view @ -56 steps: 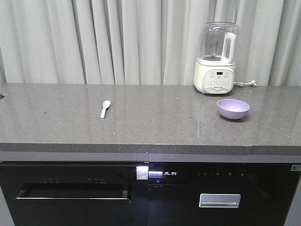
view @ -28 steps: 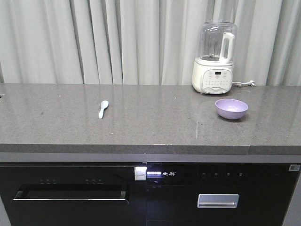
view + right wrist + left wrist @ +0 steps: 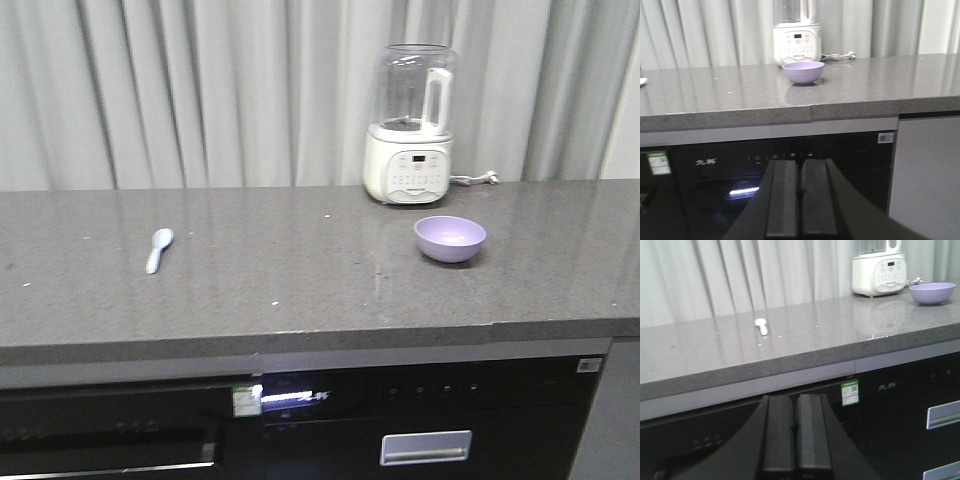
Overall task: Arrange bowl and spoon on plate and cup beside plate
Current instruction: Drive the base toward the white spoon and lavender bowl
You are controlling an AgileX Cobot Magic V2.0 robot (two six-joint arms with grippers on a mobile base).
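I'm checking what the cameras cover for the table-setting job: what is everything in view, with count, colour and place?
bowl: one, lavender, right part of the countertop, in front of the blender.
spoon: one, pale blue, left part of the countertop, well apart from the bowl.
plate, cup: none in view.
blender: one, white base with clear jug, back of the countertop by the curtain.
countertop: one, speckled grey.
curtain: pale grey, behind the countertop.
appliance fronts: two, black, under the countertop.
left gripper: one, black, shut, empty, low in front of the appliance fronts.
right gripper: one, black, shut, empty, low in front of the appliance fronts.
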